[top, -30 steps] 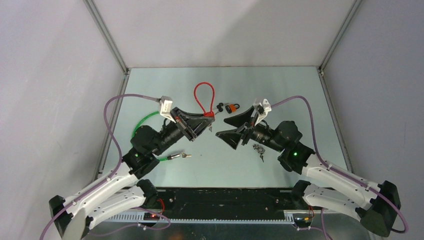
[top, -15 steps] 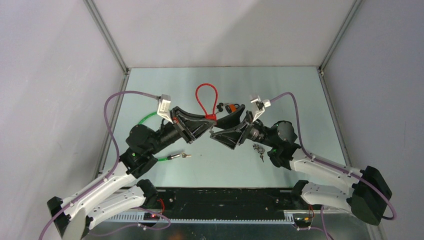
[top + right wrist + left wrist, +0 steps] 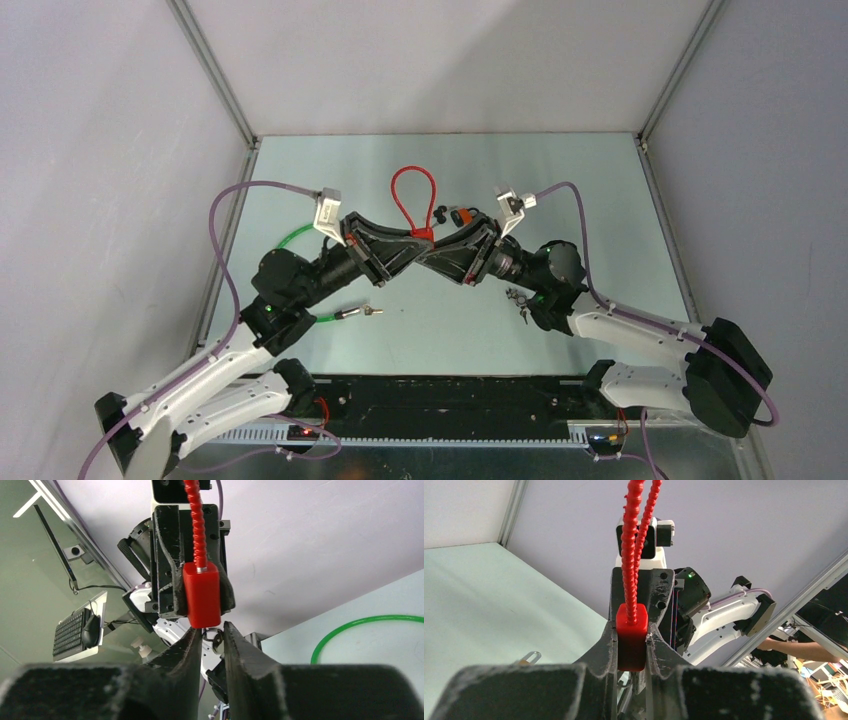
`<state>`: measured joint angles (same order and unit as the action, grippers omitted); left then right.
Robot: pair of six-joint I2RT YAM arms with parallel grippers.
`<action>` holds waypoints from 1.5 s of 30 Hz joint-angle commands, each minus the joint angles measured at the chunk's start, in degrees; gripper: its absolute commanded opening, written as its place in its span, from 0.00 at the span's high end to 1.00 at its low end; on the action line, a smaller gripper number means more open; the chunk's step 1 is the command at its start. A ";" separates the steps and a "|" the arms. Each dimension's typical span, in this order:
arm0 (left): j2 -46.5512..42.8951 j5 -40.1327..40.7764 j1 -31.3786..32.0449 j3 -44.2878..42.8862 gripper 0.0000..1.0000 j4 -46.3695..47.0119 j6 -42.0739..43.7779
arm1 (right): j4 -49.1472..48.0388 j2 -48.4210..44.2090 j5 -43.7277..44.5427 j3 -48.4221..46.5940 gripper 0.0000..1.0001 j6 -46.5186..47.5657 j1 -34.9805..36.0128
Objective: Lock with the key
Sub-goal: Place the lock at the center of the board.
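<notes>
Lock: the red cable lock point(image 3: 630, 637) is held up off the worktop point(image 3: 560, 180), between my two arms, with its cable loop standing away from the body.
Left pincer: my left pincer point(image 3: 631, 630) is clenched on the lock's red body, one finger on each side.
Right pincer: my right pincer point(image 3: 212, 630) sits just at the end of the red body opposite the loop, its fingers point(image 3: 192, 642) drawn close with a narrow slit between them.
Ring: a small metal ring point(image 3: 216, 641) shows in that slit; I cannot tell whether I am clamping it.
Worktop items: a green cable point(image 3: 285, 243) lies by my left arm, a small metal cluster point(image 3: 518, 298) beside my right arm, and an orange-and-black piece point(image 3: 460, 214) beyond the lock.
</notes>
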<state>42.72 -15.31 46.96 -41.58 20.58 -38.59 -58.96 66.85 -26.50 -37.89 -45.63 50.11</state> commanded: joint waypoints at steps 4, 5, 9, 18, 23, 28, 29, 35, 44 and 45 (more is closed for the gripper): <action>-1.11 1.88 0.03 -1.62 1.00 4.30 0.80 | 1.00 -0.24 -1.00 -0.69 1.00 0.96 -0.21; -1.31 2.46 0.05 -1.65 1.00 4.30 1.02 | 3.86 -0.76 -1.05 -0.69 1.00 1.54 -0.13; -2.18 3.04 0.05 -1.93 1.00 4.36 3.24 | 7.50 -2.57 -1.47 1.15 1.00 3.59 -0.06; -3.32 7.16 -0.37 -2.10 1.00 3.97 4.66 | 16.80 -5.80 -3.05 3.70 1.00 9.82 1.76; -4.20 11.90 -0.42 -1.66 1.00 4.16 3.57 | 23.13 -4.83 2.57 3.70 1.00 16.60 5.45; -4.28 14.04 -0.49 -1.11 1.00 4.86 -1.50 | 21.60 -1.42 10.85 3.70 1.00 17.24 7.67; -4.74 14.46 -0.60 -0.99 1.00 4.97 -2.46 | 21.25 -1.09 13.69 3.70 1.00 17.55 8.50; -8.15 19.73 -1.13 0.35 1.00 4.89 -0.98 | 17.50 1.25 15.91 3.70 1.00 18.30 11.27; -5.59 18.46 -1.65 2.47 1.00 1.65 1.25 | 27.90 -2.68 25.22 3.70 1.00 18.80 8.02; -5.08 18.47 -1.72 3.07 1.00 0.77 1.04 | 31.62 -3.65 28.88 3.70 1.00 18.50 7.39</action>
<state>35.70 1.85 45.91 -40.36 22.44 -38.94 -34.70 66.98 -7.90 -33.58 -27.77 59.99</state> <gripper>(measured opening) 0.171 0.046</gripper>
